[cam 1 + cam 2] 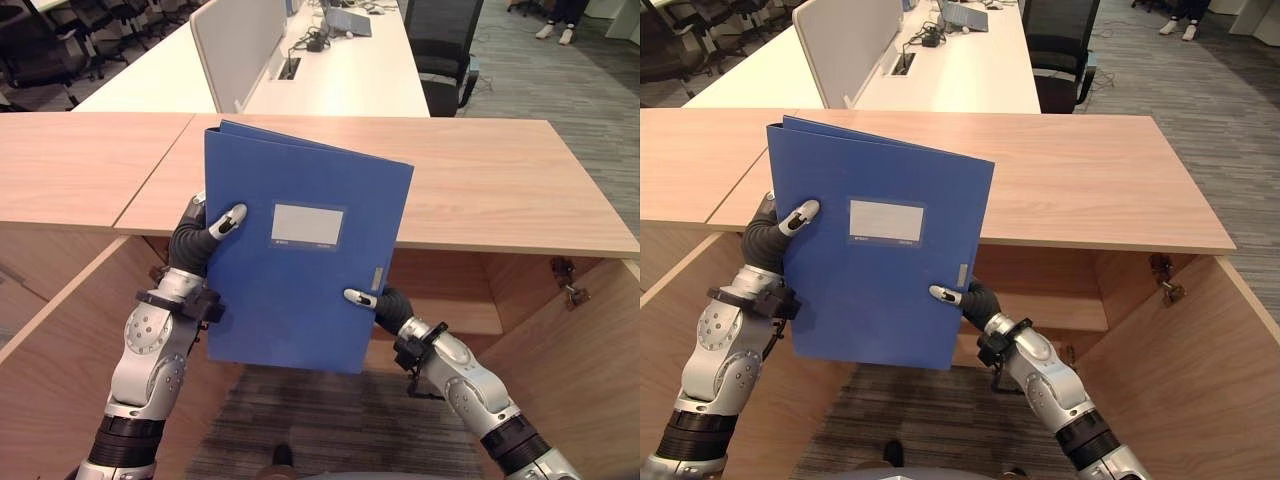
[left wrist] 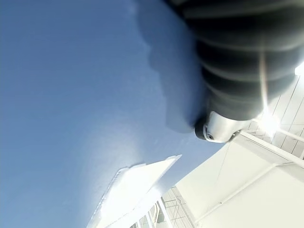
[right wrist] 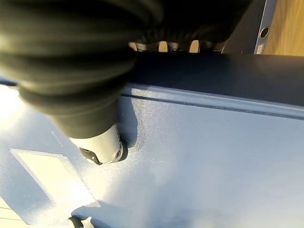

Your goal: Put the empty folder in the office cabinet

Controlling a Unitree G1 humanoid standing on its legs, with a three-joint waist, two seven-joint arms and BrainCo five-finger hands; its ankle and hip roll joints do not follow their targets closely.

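Folder (image 1: 300, 250): I hold it upright in front of the open cabinet (image 1: 560, 350).
Left hand (image 1: 200, 235): clamped on its left edge.
Right hand (image 1: 380, 300): clamped on its right edge.

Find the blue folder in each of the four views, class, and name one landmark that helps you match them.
Left eye view: blue folder centre, held upright.
Right eye view: folder left of centre.
Left wrist view: its blue cover beside the thumb.
Right wrist view: cover under the thumb.
Shared landmark: the pale label pocket on its front.
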